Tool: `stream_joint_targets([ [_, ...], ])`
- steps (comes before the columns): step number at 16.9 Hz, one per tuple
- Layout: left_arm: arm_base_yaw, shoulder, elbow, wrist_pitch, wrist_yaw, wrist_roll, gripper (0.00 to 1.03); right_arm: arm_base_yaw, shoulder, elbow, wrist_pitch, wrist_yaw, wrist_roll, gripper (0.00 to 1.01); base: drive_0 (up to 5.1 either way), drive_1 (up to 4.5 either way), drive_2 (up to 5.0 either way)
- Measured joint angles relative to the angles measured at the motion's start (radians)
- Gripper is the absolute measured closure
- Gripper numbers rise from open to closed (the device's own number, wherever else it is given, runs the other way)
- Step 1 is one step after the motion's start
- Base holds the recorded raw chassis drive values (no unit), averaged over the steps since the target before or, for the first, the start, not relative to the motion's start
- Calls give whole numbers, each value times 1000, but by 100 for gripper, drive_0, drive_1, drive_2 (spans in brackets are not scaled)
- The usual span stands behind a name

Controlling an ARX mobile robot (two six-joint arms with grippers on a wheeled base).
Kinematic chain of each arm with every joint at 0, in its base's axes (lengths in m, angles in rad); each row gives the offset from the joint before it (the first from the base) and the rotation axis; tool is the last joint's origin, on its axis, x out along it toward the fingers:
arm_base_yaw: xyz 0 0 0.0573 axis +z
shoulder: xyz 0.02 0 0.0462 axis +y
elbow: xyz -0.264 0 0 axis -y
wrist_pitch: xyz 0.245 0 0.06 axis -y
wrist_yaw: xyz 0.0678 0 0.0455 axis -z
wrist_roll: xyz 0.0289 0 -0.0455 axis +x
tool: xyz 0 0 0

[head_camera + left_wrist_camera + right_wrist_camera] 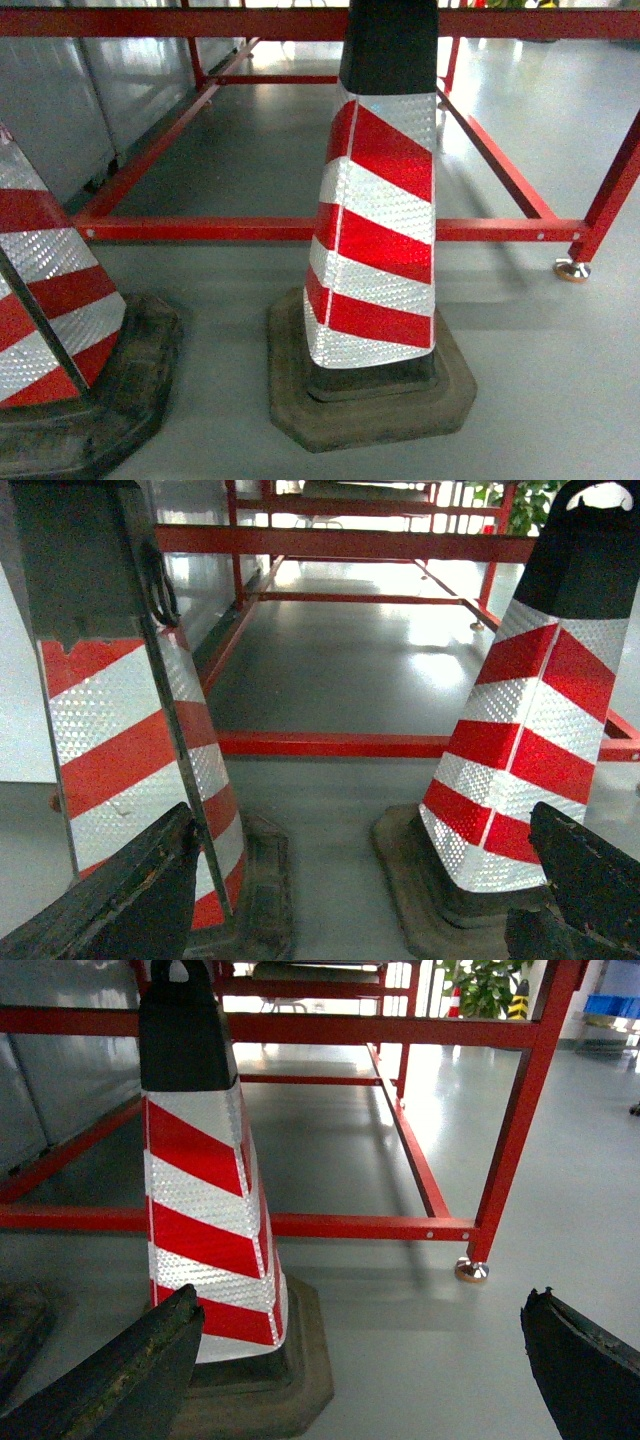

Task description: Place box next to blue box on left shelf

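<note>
The box, the blue box and the left shelf are out of view in all three views. My left gripper [362,825] is open, its dark fingers [130,890] spread wide over bare grey floor between two traffic cones. My right gripper [360,1300] is open too, with only floor between its fingers [585,1360]. Neither holds anything. The head view shows no gripper.
Two red-and-white striped traffic cones [375,210] [45,300] on black rubber bases stand close ahead on the grey floor. Behind them runs a red metal frame [210,230] with a foot [572,269] at the right. Grey panels [70,90] line the left side.
</note>
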Motion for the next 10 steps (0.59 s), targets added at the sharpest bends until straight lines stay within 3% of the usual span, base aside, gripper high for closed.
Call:
stream_joint_targets([
  [10,0,0,0,-2,1,1,5,0,0,0,-2,-1,0,3,0,0,0],
])
